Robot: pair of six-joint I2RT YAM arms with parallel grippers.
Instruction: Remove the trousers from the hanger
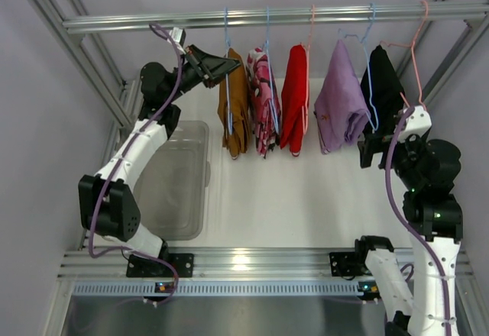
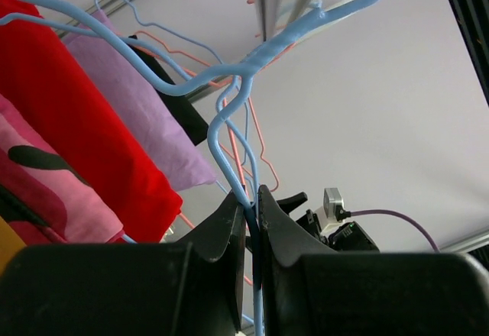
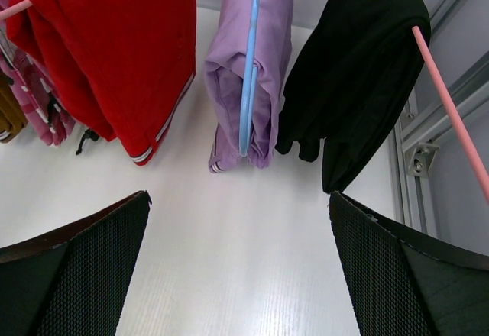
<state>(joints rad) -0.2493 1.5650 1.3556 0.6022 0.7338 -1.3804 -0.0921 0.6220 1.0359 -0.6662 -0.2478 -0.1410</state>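
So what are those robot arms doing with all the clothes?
They're trying to get the mustard trousers off their hanger. The left pincer is shut on the light-blue hanger, up by the rail. The trousers haven't come off yet. The right pincer is open at the other end, below the black garment, touching nothing.
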